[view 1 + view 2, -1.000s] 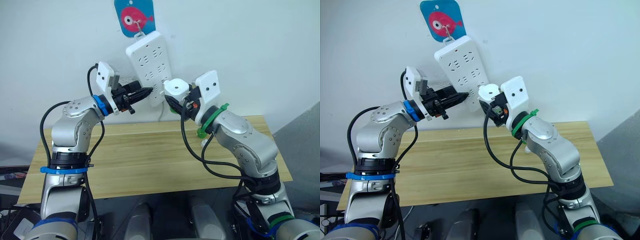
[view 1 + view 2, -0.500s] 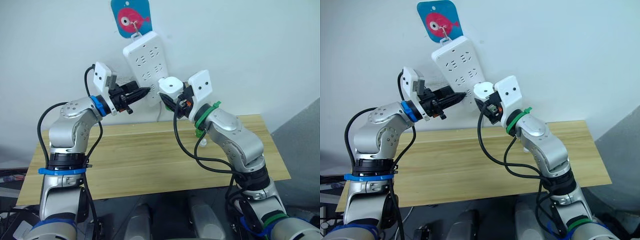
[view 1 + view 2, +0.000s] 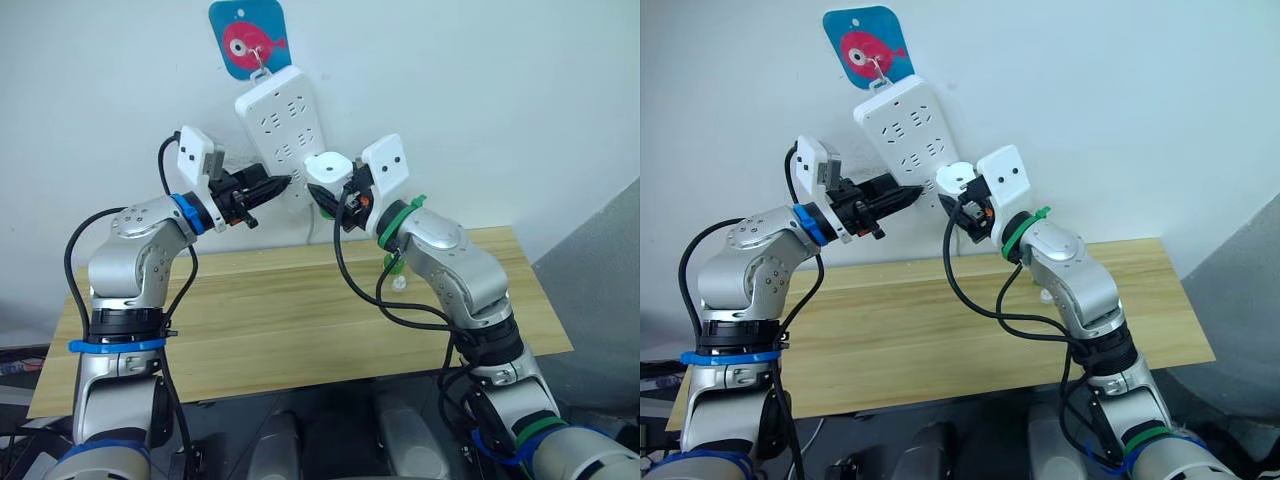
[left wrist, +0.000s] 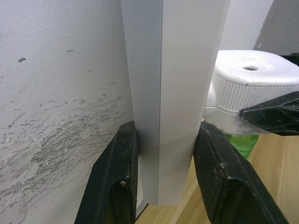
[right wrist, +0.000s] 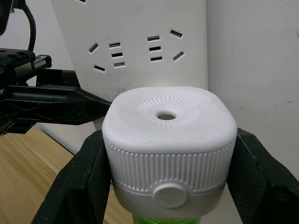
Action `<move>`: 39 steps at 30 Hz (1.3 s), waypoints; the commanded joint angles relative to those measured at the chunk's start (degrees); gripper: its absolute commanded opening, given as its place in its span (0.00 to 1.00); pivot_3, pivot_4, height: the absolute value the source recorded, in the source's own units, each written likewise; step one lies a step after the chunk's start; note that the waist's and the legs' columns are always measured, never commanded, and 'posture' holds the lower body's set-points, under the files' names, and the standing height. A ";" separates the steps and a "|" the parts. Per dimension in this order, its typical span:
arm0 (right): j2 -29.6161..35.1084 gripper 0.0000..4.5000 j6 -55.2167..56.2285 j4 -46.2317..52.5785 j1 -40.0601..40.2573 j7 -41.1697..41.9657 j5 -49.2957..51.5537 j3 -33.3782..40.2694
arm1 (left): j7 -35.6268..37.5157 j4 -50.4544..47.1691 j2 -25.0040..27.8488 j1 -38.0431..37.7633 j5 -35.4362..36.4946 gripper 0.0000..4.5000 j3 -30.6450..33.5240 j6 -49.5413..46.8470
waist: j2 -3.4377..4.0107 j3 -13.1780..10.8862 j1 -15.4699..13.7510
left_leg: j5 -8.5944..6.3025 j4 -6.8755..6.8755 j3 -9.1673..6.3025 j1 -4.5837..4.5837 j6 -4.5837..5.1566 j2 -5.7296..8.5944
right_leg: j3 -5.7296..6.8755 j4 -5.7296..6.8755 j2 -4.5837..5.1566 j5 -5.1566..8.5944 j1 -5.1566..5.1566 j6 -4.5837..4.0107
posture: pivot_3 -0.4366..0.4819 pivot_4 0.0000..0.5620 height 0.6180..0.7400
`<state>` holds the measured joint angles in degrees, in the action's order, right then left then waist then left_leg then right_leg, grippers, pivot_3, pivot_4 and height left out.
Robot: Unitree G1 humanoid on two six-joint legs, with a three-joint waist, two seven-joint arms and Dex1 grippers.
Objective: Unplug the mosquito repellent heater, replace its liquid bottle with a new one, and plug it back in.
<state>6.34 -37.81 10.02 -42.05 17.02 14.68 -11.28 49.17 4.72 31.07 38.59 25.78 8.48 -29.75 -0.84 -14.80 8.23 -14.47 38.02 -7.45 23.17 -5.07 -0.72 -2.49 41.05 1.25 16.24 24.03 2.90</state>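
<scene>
The white mosquito repellent heater (image 5: pixel 168 140) is held between the fingers (image 5: pixel 81 163) of my right gripper (image 3: pixel 328 193), which is shut on it. Its round hole faces the right wrist camera. A green liquid bottle (image 4: pixel 240 142) hangs under the heater. The heater (image 3: pixel 327 168) sits at the lower right of the white power strip (image 3: pixel 280 120) on the wall. Its prongs are hidden. My left gripper (image 3: pixel 284 184) is shut on the strip's lower edge (image 4: pixel 173 93), one finger (image 4: pixel 117 177) on each side.
A blue plaque with a pink fish (image 3: pixel 248 38) holds the strip's hook. The strip's cord (image 3: pixel 308 225) drops behind the wooden table (image 3: pixel 280 320). A small white object (image 3: pixel 398 283) lies on the table behind my right forearm.
The whole view has shifted left, so the camera has moved. My right gripper has barely moved. The heater stays by the strip's lower right, and the left gripper keeps its hold.
</scene>
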 commanded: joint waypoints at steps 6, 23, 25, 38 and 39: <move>-0.66 0.65 0.61 0.89 -2.75 1.29 -0.04 1.32 | 1.74 -1.10 -0.34 0.75 -0.72 0.29 -2.28 2.73 | -0.05 0.05 -0.02 | 0.00 -0.01 0.01 -0.02 0.00 0.00 | -0.01 0.01 0.00 0.00 -0.01 0.00 | 0.30 0.32 0.88; 9.44 1.00 -12.52 19.34 4.80 3.61 4.28 4.40 | -2.44 10.88 3.95 2.40 -5.68 0.52 0.51 12.05 | -0.20 0.21 -0.16 | 0.05 -0.08 -0.07 0.00 0.08 0.05 | 0.05 -0.04 0.03 0.00 -0.01 0.00 | 0.30 0.33 0.88; 9.53 1.00 -13.43 20.35 5.17 3.77 4.87 4.55 | -3.40 11.65 4.33 2.31 -6.73 0.64 0.53 13.67 | -0.19 0.21 0.00 | 0.06 -0.16 -0.06 -0.04 0.10 -0.02 | 0.03 -0.02 -0.07 0.00 0.01 -0.01 | 0.31 0.33 0.88; 10.63 1.00 -11.98 21.82 6.80 5.27 5.37 3.05 | -5.33 10.60 10.14 -4.04 -9.07 0.99 2.54 18.50 | -0.19 0.21 0.16 | 0.08 -0.28 0.00 -0.18 0.13 -0.24 | -0.02 0.06 -0.26 -0.03 0.05 -0.15 | 0.34 0.33 0.88; 10.73 1.00 -11.50 22.05 7.15 5.79 5.54 2.79 | -4.96 9.50 10.91 -5.46 -8.93 0.99 2.88 18.30 | -0.19 0.21 0.27 | 0.08 -0.29 0.02 -0.18 0.13 -0.25 | -0.03 0.05 -0.27 -0.03 0.06 -0.17 | 0.35 0.33 0.88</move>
<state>16.88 -51.14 29.21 -35.09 21.80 19.41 -8.29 46.35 15.20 39.59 34.08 17.65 7.03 -11.86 -1.03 -14.59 8.50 -14.39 37.68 -7.38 22.99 -4.94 -0.99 -2.55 41.07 0.98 16.23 24.11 2.71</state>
